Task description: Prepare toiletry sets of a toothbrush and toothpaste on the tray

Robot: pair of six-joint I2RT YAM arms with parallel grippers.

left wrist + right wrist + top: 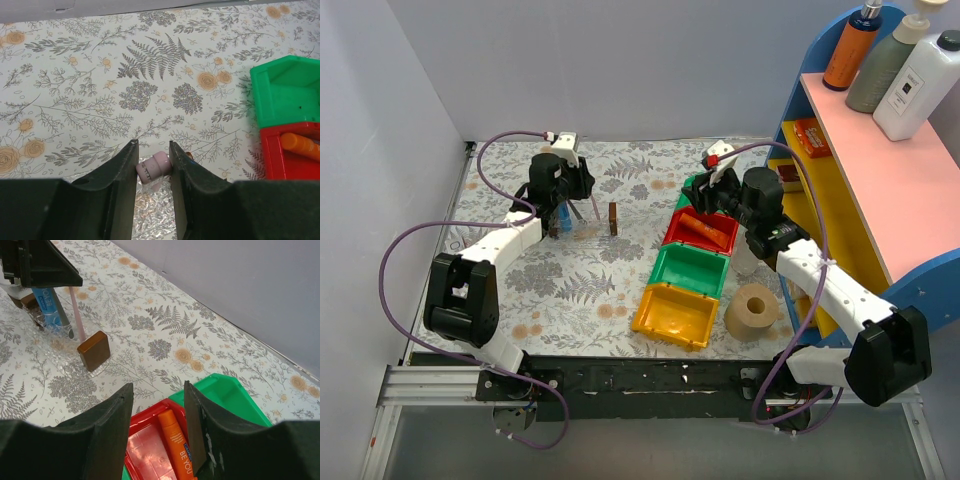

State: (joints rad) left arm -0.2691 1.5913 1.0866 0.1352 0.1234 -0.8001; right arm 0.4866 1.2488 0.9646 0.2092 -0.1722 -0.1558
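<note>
The clear tray (588, 232) with brown end pieces (94, 350) lies at the back left of the table. The blue toothpaste (46, 304) stands tilted in the tray's far end and also shows in the top view (566, 214). My left gripper (563, 205) hangs over the tray, shut on a pink toothbrush (152, 167); the toothbrush's shaft (76, 310) slants down to the tray floor (150, 212). My right gripper (159, 390) is open and empty above the red bin (702, 232), which holds an orange tube (176, 447).
A row of bins runs from back to front: green (692, 190), red, green (688, 272), yellow (675, 318). A beige roll (752, 312) stands right of the yellow bin. A blue, pink and yellow shelf (880, 170) with bottles fills the right side.
</note>
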